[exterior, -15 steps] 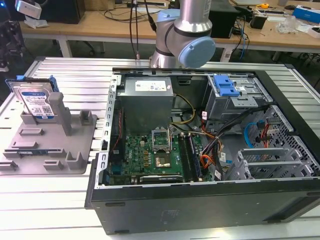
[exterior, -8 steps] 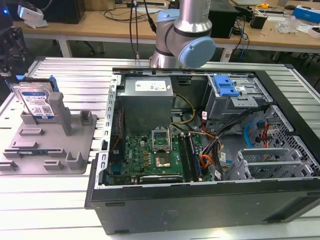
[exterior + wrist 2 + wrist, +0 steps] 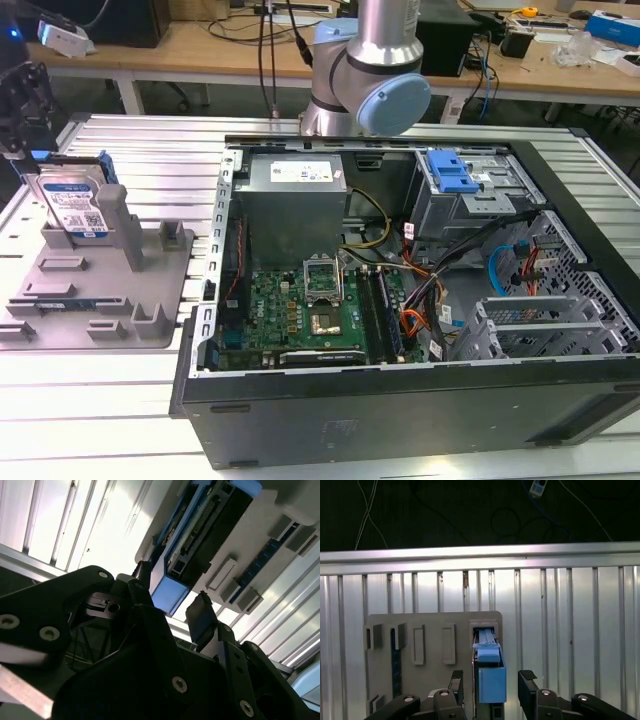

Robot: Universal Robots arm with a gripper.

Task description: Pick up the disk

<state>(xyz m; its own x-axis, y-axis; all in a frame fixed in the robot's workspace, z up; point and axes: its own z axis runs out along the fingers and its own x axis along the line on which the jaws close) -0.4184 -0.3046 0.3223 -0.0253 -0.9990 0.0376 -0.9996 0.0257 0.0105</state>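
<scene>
The disk [image 3: 72, 205] is a silver hard drive with a blue-and-white label and blue side rails. It stands on edge in the grey plastic holder [image 3: 150, 290] at the exterior view's left. My gripper [image 3: 22, 120] shows there as a dark shape just above and to the left of the disk. In both wrist views the gripper [image 3: 491, 679] is open, one black finger [image 3: 456, 680] on each side of the disk's blue rail end [image 3: 492, 687]. A small gap shows on each side between finger and rail. In the second wrist view the disk [image 3: 200, 535] runs away from the fingertips [image 3: 200, 615].
An open computer case [image 3: 400, 300] with motherboard, cables and a blue drive-cage latch [image 3: 448, 172] takes up the middle and right of the ribbed metal table [image 3: 90, 400]. The arm's base [image 3: 365, 80] rises behind the case. Upright posts [image 3: 118, 225] of the holder stand beside the disk.
</scene>
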